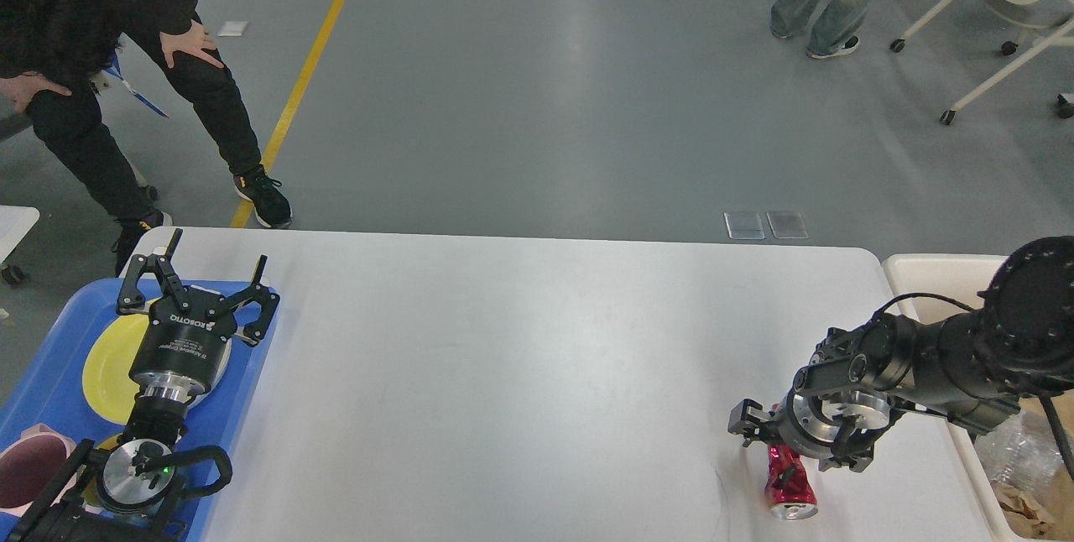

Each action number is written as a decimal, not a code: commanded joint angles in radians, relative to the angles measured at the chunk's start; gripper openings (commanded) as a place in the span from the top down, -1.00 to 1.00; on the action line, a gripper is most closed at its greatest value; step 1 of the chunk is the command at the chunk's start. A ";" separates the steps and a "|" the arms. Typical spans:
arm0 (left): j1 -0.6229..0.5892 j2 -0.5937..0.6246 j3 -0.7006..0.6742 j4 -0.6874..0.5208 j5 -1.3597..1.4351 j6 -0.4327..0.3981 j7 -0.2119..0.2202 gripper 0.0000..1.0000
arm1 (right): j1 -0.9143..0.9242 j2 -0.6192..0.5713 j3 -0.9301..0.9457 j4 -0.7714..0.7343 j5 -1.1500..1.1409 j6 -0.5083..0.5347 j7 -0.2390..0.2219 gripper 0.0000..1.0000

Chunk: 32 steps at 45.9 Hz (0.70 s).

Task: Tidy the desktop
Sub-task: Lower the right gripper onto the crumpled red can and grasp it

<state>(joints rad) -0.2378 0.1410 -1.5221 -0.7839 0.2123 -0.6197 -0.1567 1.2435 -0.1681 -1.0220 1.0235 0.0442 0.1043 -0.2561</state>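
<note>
The white desktop fills the middle of the head view. A crushed red can sits at its front right, its silver end towards me. My right gripper is right over the can's far end, with its finger links on either side. The fingertips are hidden behind the gripper body, so I cannot tell whether they grip the can. My left gripper is open and empty, held above the far end of the blue tray.
The blue tray at the left holds a yellow plate and a pink cup. A cream-white bin with plastic and paper waste stands at the table's right edge. A person bends over beyond the far left corner.
</note>
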 commanded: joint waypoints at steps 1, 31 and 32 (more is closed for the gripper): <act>0.000 0.000 0.000 0.000 0.001 0.000 0.000 -0.93 | -0.012 0.004 0.000 -0.003 0.002 -0.023 0.000 -0.21; 0.000 0.000 0.000 0.000 0.001 0.000 0.000 -0.93 | 0.017 -0.010 0.006 0.012 0.011 -0.008 0.001 1.00; 0.000 0.000 0.000 0.000 0.001 0.000 0.000 -0.93 | 0.022 -0.011 0.006 0.013 0.011 -0.006 0.001 1.00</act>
<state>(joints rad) -0.2378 0.1412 -1.5224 -0.7843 0.2123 -0.6197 -0.1568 1.2501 -0.1750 -1.0153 1.0321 0.0566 0.0841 -0.2555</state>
